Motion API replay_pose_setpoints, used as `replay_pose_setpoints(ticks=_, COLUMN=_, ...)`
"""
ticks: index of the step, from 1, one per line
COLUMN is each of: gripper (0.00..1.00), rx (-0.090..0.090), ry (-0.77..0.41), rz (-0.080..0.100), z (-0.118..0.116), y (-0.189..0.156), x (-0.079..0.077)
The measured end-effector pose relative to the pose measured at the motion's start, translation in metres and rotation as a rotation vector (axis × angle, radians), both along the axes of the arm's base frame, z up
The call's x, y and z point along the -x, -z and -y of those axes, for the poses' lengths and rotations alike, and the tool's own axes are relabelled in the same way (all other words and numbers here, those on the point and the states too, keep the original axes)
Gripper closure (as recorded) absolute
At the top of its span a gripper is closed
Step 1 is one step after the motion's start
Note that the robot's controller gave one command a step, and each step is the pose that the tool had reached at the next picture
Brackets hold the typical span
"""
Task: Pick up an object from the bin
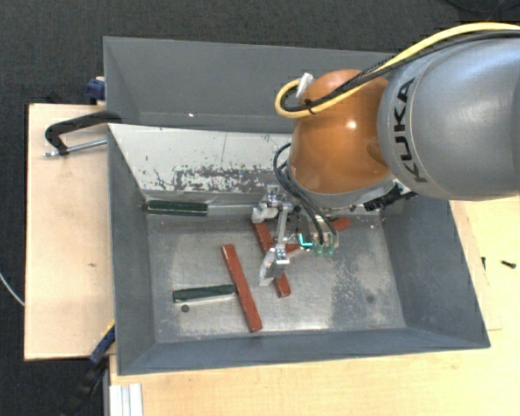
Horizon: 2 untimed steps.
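Approach step: gripper (276,243) low over short flat red-brown stick (282,286), centre of grey metal bin (130,258) (pincer state: cannot tell). Longer red-brown stick (243,291) at its 7 o'clock. Next move needs a square grip.

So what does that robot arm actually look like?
A thick, rounded silver-grey arm with KUKA in black letters. Its wrist wears a glossy orange dome cover. A yellow cable loops over it, black cables hang beneath, and a small bare-metal gripper sits at the end.

Red-brown stick (242,289), dark green bar (204,294)
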<state>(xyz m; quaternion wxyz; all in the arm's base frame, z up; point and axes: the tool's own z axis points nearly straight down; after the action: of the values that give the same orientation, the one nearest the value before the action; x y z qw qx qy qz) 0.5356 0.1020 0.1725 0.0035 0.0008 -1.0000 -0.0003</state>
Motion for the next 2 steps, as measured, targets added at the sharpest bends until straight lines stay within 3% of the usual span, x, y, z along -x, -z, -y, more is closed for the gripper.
replay_pose_setpoints(ticks=1, gripper=0.0, rx=-0.001, ry=0.002, rz=0.007, z=0.0, y=-0.003, x=-0.002)
replay_pose_setpoints(ticks=2, gripper=0.0, rx=-0.001, ry=-0.067, rz=0.012, z=-0.023, y=0.04, x=0.005)
